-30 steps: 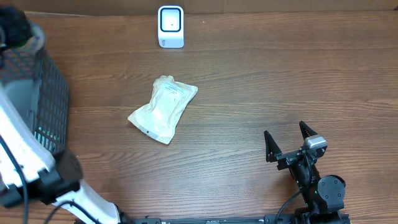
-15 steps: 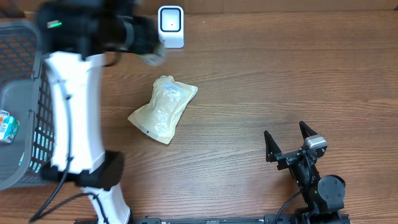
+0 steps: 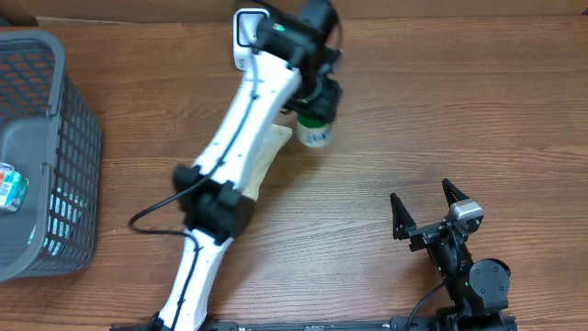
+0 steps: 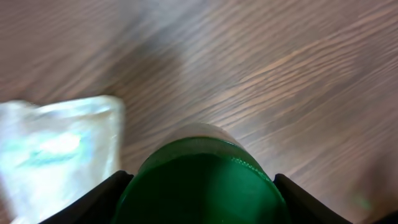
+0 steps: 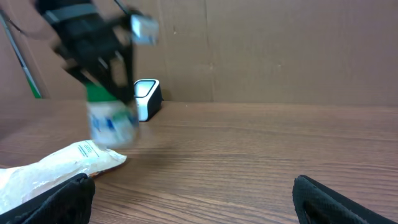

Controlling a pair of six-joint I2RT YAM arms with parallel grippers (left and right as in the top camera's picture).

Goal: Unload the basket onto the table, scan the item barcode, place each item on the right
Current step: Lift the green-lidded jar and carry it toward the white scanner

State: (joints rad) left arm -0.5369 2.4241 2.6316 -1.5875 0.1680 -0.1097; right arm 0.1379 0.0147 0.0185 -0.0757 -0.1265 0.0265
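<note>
Green-capped bottle [image 3: 314,137], clamped in left gripper [image 3: 314,115], hanging just below its fingers. Left wrist view gives only the cap; right wrist view adds the pale label and scanner [image 5: 147,99] behind. Well apart, right gripper [image 3: 420,190] stands spread wide, empty.

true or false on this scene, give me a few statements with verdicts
1. The left gripper holds a green-capped bottle. True.
2. The right gripper is shut on the pouch. False: it is open and empty, well away from the pouch.
3. The bottle lies inside the basket. False: it is held over the table beside the pouch; the basket sits at the left edge.
4. The scanner stands by the table's far edge. True.
</note>
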